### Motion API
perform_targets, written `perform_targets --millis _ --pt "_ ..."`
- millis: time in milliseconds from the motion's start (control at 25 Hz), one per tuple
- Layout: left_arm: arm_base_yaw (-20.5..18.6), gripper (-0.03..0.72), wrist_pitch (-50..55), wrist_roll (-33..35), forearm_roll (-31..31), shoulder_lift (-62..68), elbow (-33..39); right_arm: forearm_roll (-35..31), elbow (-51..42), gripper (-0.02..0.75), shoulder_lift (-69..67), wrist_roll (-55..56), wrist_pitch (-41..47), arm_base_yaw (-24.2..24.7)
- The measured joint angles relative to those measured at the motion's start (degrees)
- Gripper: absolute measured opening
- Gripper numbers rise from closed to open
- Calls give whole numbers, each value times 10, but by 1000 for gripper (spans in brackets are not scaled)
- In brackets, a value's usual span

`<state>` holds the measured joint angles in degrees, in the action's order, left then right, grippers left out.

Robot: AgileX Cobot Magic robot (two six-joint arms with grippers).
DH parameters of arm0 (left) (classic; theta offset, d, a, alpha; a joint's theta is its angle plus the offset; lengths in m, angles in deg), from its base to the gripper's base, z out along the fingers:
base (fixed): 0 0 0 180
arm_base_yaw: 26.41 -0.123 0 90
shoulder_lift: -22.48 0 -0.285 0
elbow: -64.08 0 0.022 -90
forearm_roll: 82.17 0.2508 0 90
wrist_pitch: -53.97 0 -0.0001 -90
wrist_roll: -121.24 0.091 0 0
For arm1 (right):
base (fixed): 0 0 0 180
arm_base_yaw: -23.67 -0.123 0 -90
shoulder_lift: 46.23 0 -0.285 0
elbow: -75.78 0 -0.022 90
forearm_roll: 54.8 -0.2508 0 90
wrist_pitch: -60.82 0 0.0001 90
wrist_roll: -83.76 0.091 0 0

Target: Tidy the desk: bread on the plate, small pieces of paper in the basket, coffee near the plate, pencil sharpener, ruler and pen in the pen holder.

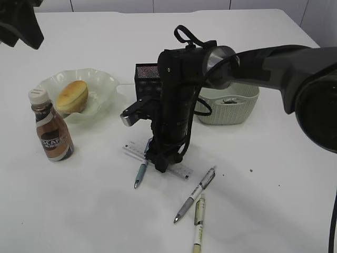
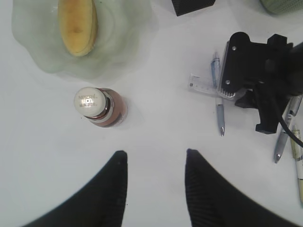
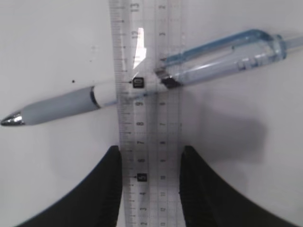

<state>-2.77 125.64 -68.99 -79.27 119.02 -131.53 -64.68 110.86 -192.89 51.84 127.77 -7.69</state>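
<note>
My right gripper [image 3: 149,149] points straight down, shut on the clear ruler [image 3: 142,156], a finger pressed on each long edge. The ruler [image 1: 181,172] lies flat on the table and crosses a blue pen [image 3: 218,52]. Two more pens [image 1: 196,194] lie to the right of it. The bread [image 1: 72,95] sits on the glass plate [image 1: 102,81], and the coffee bottle [image 1: 51,129] stands upright in front of it. My left gripper [image 2: 155,158] hovers open over bare table next to the coffee [image 2: 97,106]. The pencil sharpener and the small pieces of paper are out of view.
A black mesh pen holder [image 1: 146,79] stands behind my right arm. The white basket [image 1: 231,110] sits to its right with something dark inside. My left arm [image 1: 21,26] hangs high at the back left.
</note>
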Motion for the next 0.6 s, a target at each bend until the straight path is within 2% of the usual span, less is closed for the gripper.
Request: perform_targets --millis 600 --pt "0 304 0 0 0 0 0 5 65 267 -24 40 26 0"
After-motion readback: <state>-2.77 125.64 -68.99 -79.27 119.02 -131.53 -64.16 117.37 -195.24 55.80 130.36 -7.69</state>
